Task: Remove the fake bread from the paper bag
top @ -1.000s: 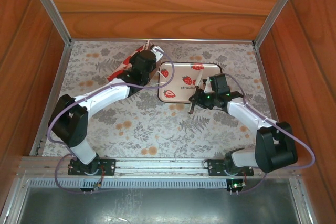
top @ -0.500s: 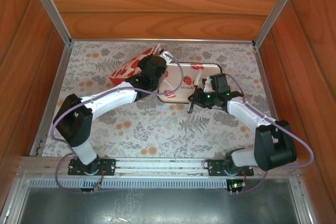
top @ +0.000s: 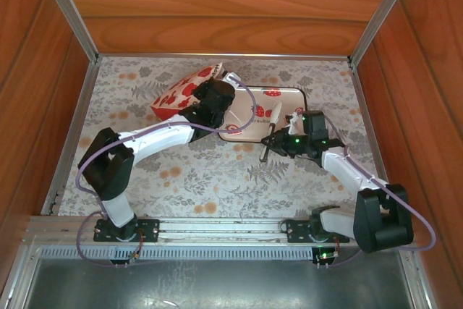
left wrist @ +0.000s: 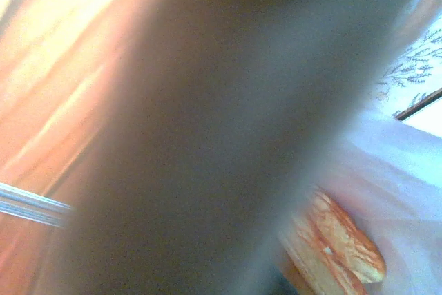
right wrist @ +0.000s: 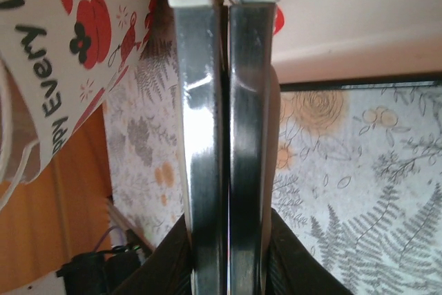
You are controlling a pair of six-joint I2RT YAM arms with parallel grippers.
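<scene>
The paper bag (top: pixel 179 95), white with a red print, hangs tilted over the back of the table, its white mouth (top: pixel 230 77) at the tray's left end. My left gripper (top: pixel 214 96) is shut on the bag, with its fingers hidden under the wrist. In the left wrist view a blurred dark surface covers most of the picture. Beside it a golden-brown piece of fake bread (left wrist: pixel 340 238) lies against white paper. My right gripper (top: pixel 276 114) is shut on a pair of metal tongs, their white tips over the tray. The bag (right wrist: pixel 65 39) shows at that view's upper left.
A white tray (top: pixel 283 99) printed with red strawberries lies at the back centre, partly under the bag and the left wrist. A floral cloth (top: pixel 217 179) covers the table. Wooden walls and metal rails (top: pixel 72 128) close in the sides and back.
The left arm has swung right with the bag, bringing its mouth over the tray's left end. The right arm has shifted slightly right and its gripper has turned a little.
</scene>
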